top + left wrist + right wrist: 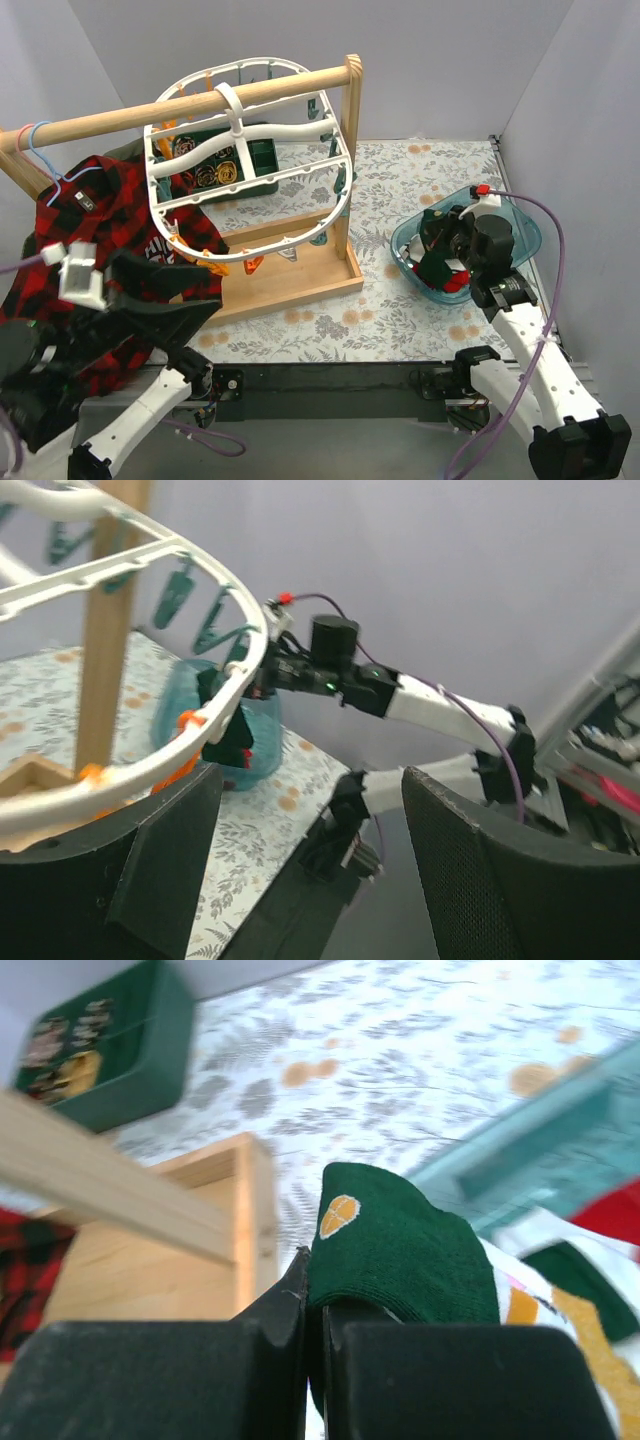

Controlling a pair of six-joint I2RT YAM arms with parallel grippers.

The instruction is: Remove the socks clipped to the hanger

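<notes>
one green sock (pixel 400 1250) with a gold mark sits tight in the right gripper (pixel 312 1280) — its two fingers are pressed together on the cloth, so the sock cannot slip. the gripper hangs just over the teal bin (pixel 540 1130), where other socks (pixel 570 1290) already lie, so this looks like the drop-off spot and the sock seems ready to be let go. the left gripper (pixel 310 810) holds nothing. its fingers are spread wide, close under the rim of the white hanger (pixel 150 550) and near an orange clip (pixel 190 720) — maybe ready for the next grab. the hanger hangs by its hook on the wooden rail (pixel 200 100), beside the plaid shirt (pixel 110 200). dark things (pixel 205 175) with gold rounds show behind its bars, in a green box (pixel 262 160). whether they are socks cannot be told.
</notes>
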